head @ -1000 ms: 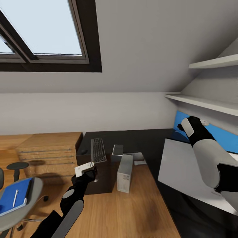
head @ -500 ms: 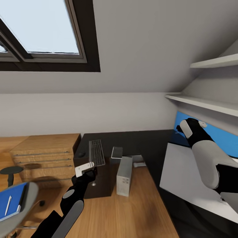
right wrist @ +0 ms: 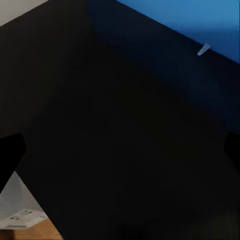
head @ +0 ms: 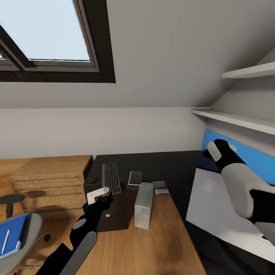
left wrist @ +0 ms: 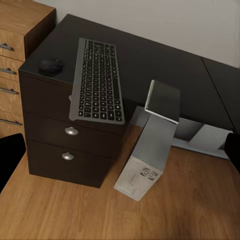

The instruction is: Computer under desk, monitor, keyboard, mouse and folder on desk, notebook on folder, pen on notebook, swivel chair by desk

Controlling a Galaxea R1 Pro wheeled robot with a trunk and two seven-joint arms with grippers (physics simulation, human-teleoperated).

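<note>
The black desk [head: 152, 164] carries the keyboard [head: 111, 177], with the mouse [head: 94, 178] on one side and the grey notebook [head: 135, 177] on the other. The computer [head: 144, 199] stands on the floor beside the drawers. At the lower left edge is the swivel chair [head: 28, 229], its seat holding the blue folder [head: 15, 233] and the pen [head: 5, 241]. The monitor [head: 217, 206] shows its white back at the right, under my right forearm. My left gripper [head: 106, 199] hovers open in front of the drawers [left wrist: 71, 131]. My right gripper [head: 209, 151] is open over the desk's far right.
A light wood cabinet [head: 49, 177] stands left of the desk. Two white shelves [head: 236, 118] and a blue wall panel [head: 256, 158] sit above the desk's right wing. A skylight [head: 46, 34] slopes overhead. Wood floor [head: 152, 244] lies open in front of the computer.
The whole view has shifted, and the chair with the folder has slid toward the left edge. Both arms keep about the same pose and nothing was grasped.
</note>
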